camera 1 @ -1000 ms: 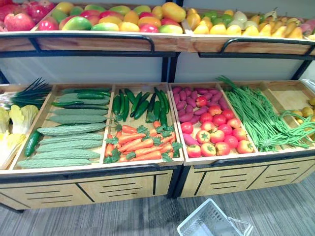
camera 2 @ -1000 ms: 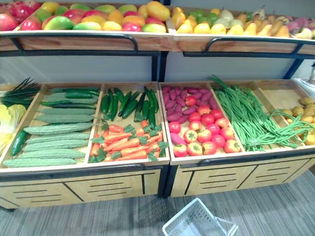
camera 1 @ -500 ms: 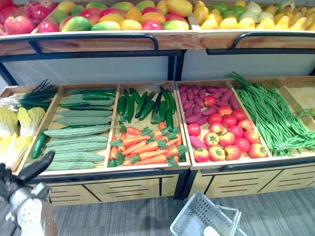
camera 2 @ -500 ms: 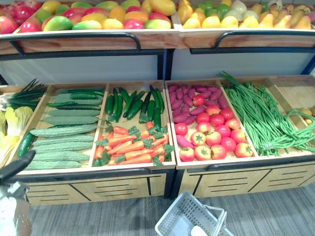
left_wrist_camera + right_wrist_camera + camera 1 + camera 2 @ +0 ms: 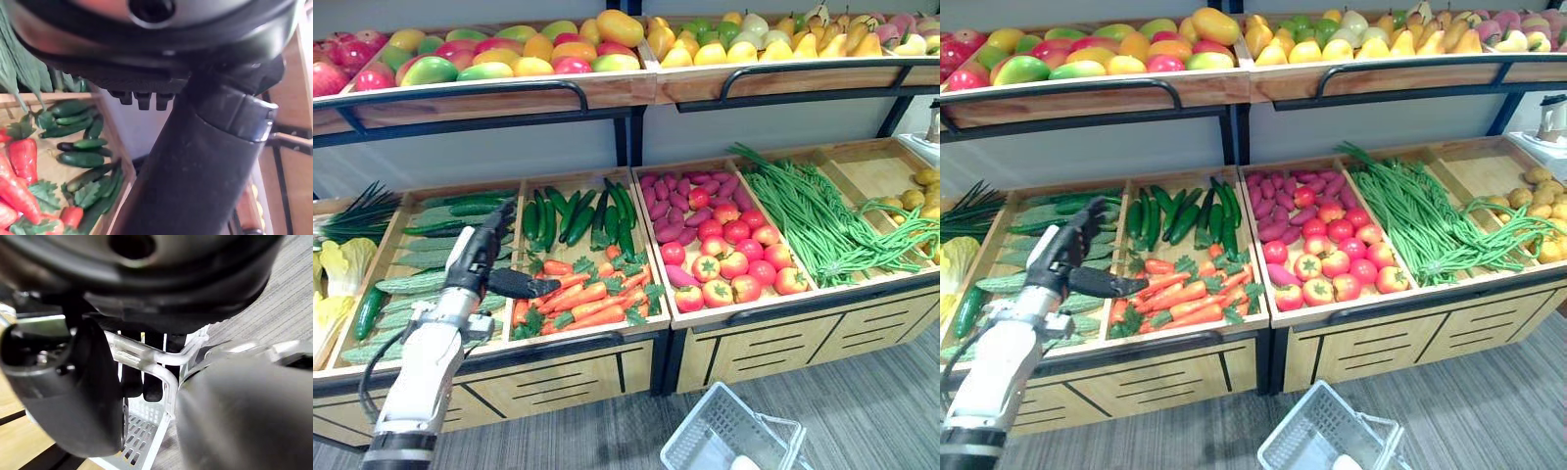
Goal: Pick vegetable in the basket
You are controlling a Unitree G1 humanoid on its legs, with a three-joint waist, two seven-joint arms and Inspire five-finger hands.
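Observation:
The lower wooden shelf holds bins of vegetables: orange carrots, dark green cucumbers, bumpy pale green gourds, tomatoes and long green beans. My left hand hovers open over the divider between the gourds and the carrots, fingers straight and thumb stretched toward the carrots. It holds nothing. A white plastic basket hangs low in front of the shelf. My right hand has its fingers curled round the basket's clear handle.
An upper shelf carries mangoes, apples and pears. Cabbage and spring onions lie at the far left, potatoes at the far right. A black rail runs along the lower shelf's front edge. Grey carpet lies below.
My left arm has risen from the lower left and reached forward over the gourd and carrot bins. The camera has shifted; the basket stays low at the front.

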